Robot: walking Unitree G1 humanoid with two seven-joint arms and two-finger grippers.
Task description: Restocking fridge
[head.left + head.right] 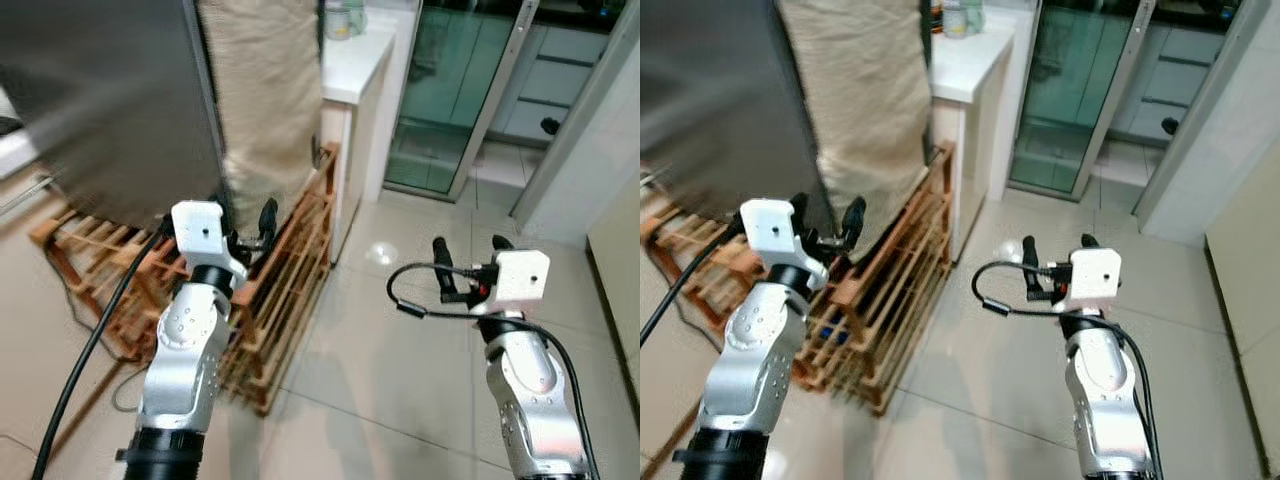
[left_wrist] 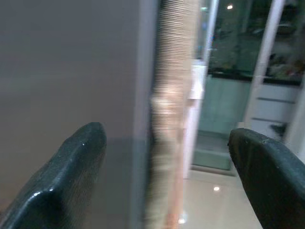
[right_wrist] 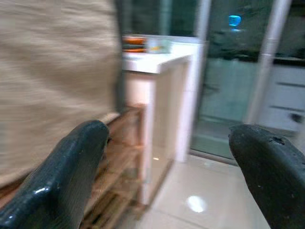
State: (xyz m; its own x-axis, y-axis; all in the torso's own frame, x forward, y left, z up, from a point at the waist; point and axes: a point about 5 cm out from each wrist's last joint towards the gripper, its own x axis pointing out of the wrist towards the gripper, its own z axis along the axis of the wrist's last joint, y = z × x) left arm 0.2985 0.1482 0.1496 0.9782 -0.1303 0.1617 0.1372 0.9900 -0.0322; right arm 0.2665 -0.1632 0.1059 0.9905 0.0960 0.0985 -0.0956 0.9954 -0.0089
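Both grippers, left gripper [image 1: 246, 224] at lower left and right gripper [image 1: 471, 251] at lower right, carry wide empty jaws, but closing squarely on the tall dark grey fridge [image 1: 105, 100] at upper left is not the step.

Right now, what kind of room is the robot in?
Probably a home kitchen or the spot just beside one. A tall grey fridge stands next to a white counter, a low wooden rack sits on the tiled floor, and glass sliding doors show cabinets behind.
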